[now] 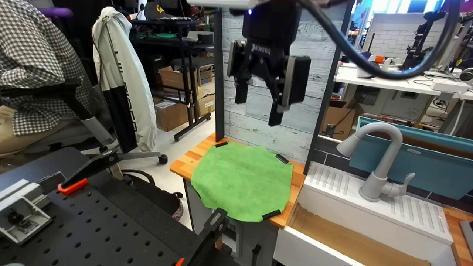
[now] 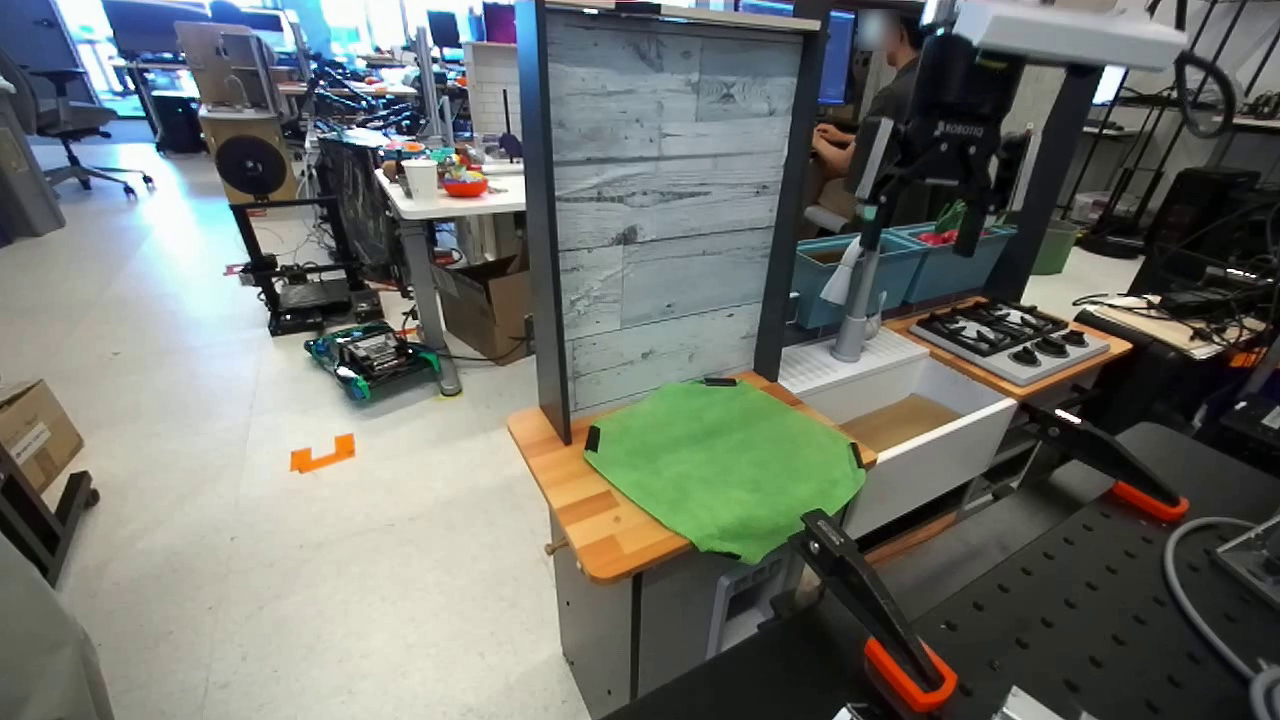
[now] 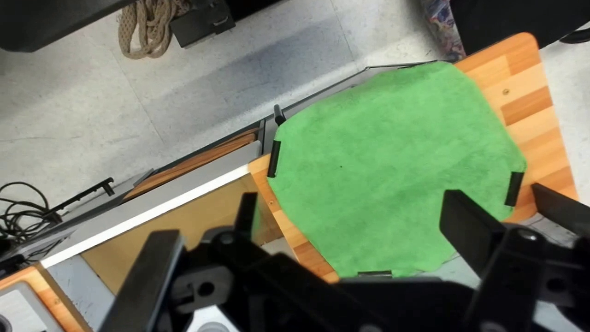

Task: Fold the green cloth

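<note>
The green cloth (image 1: pixel 242 181) lies spread flat and unfolded on a small wooden counter (image 1: pixel 184 162). It shows in an exterior view (image 2: pixel 725 470) and in the wrist view (image 3: pixel 392 161) too. Several short black strips (image 1: pixel 271 214) sit along its edges, and its front edge hangs slightly over the counter's edge. My gripper (image 1: pixel 258 101) is open and empty, high above the counter and apart from the cloth. In an exterior view the gripper (image 2: pixel 918 228) appears over the sink side. In the wrist view its fingers (image 3: pixel 348 196) are wide apart with nothing between them.
A grey wood-look panel (image 1: pixel 273 103) stands behind the cloth. The white sink (image 1: pixel 310 247) with a grey faucet (image 1: pixel 380 162) adjoins the counter. A stove top (image 2: pixel 1010 335) lies beyond the sink. A black perforated table (image 1: pixel 103 225) with black-and-orange clamps (image 2: pixel 870 610) stands in front.
</note>
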Robot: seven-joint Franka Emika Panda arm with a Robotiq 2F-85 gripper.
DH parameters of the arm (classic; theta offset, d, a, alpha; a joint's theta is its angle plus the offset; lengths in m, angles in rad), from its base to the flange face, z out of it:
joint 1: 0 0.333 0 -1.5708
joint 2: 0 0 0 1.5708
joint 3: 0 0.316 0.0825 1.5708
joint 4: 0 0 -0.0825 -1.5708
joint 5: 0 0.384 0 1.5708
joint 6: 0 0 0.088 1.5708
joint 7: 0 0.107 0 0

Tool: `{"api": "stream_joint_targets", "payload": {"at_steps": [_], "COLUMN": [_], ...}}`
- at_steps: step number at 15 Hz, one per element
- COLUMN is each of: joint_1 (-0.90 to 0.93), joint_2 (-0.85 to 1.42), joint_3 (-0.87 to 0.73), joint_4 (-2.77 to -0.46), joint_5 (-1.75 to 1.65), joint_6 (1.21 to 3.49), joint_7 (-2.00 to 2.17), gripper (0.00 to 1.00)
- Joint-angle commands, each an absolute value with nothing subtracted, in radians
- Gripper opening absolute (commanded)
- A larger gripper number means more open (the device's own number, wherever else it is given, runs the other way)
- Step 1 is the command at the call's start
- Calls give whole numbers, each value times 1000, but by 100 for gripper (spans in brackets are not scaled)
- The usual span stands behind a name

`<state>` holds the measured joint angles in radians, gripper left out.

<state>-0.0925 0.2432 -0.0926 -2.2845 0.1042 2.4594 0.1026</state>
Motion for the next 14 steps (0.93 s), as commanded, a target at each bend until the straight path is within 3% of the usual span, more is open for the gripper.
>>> {"api": "stream_joint_targets", "payload": {"at_steps": [1,14], "joint_1": [-99,-174], "joint_2": [393,799], "joint_3": [-106,-102], "joint_4": [-2218,-1967], "joint_5": [103,179], "joint_6": [2546,2677], "joint_7": [126,158], "gripper": [100,100]}}
